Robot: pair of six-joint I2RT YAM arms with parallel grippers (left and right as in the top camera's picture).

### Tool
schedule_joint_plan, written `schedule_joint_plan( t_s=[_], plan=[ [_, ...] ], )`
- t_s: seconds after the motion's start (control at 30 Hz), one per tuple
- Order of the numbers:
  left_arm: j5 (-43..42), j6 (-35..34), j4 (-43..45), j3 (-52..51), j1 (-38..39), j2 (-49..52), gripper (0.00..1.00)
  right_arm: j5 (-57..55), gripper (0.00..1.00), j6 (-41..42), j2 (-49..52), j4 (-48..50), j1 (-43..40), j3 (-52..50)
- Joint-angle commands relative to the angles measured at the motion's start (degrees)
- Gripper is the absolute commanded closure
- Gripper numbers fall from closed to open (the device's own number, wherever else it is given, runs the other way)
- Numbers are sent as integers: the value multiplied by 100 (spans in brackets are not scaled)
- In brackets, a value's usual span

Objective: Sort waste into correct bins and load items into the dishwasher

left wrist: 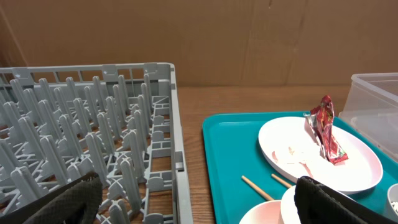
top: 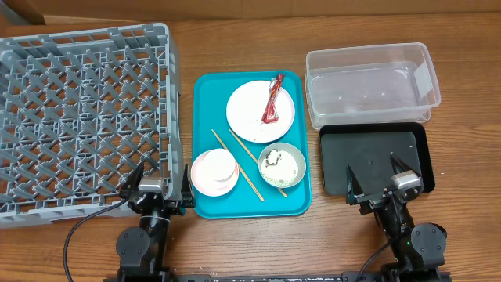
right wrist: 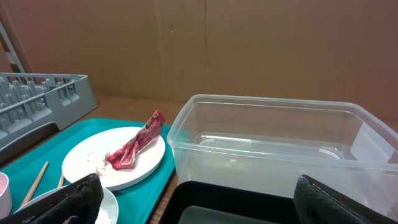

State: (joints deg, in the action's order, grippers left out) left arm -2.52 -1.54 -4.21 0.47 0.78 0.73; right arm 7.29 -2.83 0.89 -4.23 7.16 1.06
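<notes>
Left end effector (left wrist: 199, 214) and right end effector (right wrist: 199, 208) both stand wide open, gripping nothing; beyond them, on the teal tray (top: 207, 102), chopsticks (top: 239, 164) lie between pink bowl (top: 207, 178) and grey-green bowl (top: 282, 164); farther back the red wrapper (top: 273, 99) rests on the white plate (top: 249, 110), judged light, crinkly, slippery, best pinched mid-length; clear tub (top: 368, 82) stands to the plate's right, toward the table's (top: 235, 31) far side.
</notes>
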Motion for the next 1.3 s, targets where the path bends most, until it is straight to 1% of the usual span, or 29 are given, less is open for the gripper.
schedule_joint_plan(
  t_s=[0.0, 0.03, 0.1, 0.13, 0.17, 0.23, 0.3, 0.37, 0.4, 0.47, 0.57, 0.67, 0.73, 0.77, 0.8, 0.83, 0.87, 0.9, 0.93, 1.0, 1.03, 1.13, 1.17, 1.27],
  plan=[
    [-7, -63, -4, -20, 33, -46, 0, 35, 0, -17, -66, 22, -13, -59],
    [17, -59, -7, -20, 33, -46, 0, 48, 0, 59, -66, 28, -13, -59],
    [7, -66, 4, -20, 33, -46, 0, 44, 0, 474, -66, 42, -15, -59],
    [-9, -186, 11, -20, 33, -46, 0, 26, 0, 769, -66, 39, -15, -57],
    [2, -601, -24, -15, 33, -44, 0, 24, 0, 1198, -66, 17, -15, -35],
    [17, -916, -76, 11, 33, -42, 0, 13, 0, 1486, -50, -136, -15, 52],
    [20, -990, -186, 68, 33, -42, 0, -22, 0, 1622, 11, -424, -15, 234],
    [22, -986, -518, 247, 33, -42, 0, -55, 0, 1622, 162, -763, -15, 540],
    [76, -997, -966, 496, 33, -37, 0, -76, 0, 1624, 299, -890, -15, 756],
    [168, -1032, -1565, 918, 33, 2, 0, -68, 0, 1644, 531, -1021, -15, 1082],
    [254, -1054, -2625, 1897, 33, 442, 0, 59, 0, 1641, 1447, -1462, -15, 2044],
    [254, -1054, -3265, 2549, 33, 966, 0, 229, 0, 1639, 2245, -1838, -13, 2734],
    [190, -1054, -3860, 3289, 33, 1738, 0, 444, 0, 1637, 3165, -2291, -13, 3547],
    [173, -1054, -4024, 3504, 33, 1980, 0, 496, 0, 1637, 3458, -2463, -13, 3810],
    [160, -1054, -4227, 3755, 33, 2284, 0, 603, 0, 1637, 4103, -2916, -13, 4413],
    [125, -1056, -4507, 4133, 33, 2739, 0, 649, 0, 1633, 4454, -3217, -13, 4758],
    [96, -1054, -4642, 4323, 33, 2957, 0, 656, 0, 1633, 4798, -3547, -13, 5101],
    [101, -1051, -4909, 4642, 33, 3311, 0, 651, 0, 1609, 5342, -4118, -13, 5650],
    [107, -1051, -5171, 4927, 33, 3604, 0, 627, 0, 1558, 5687, -4498, -15, 6004],
    [105, -1049, -5619, 5425, 33, 4079, 0, 612, 0, 1172, 6435, -5204, -15, 6686],
    [103, -1051, -5888, 5685, 33, 4325, 0, 686, 0, 1182, 6773, -5392, -15, 6959],
    [-20, -1043, -6321, 6122, 33, 4811, 0, 1294, 0, 1084, 7394, -5580, -11, 7495],
    [-61, -1047, -6439, 6212, 33, 4937, 0, 1436, 0, 857, 7523, -5475, 2, 7670],
    [-140, -1075, -6511, 6262, 33, 5101, 0, 1259, 0, 835, 7652, -4918, 243, 8065]
  ],
)
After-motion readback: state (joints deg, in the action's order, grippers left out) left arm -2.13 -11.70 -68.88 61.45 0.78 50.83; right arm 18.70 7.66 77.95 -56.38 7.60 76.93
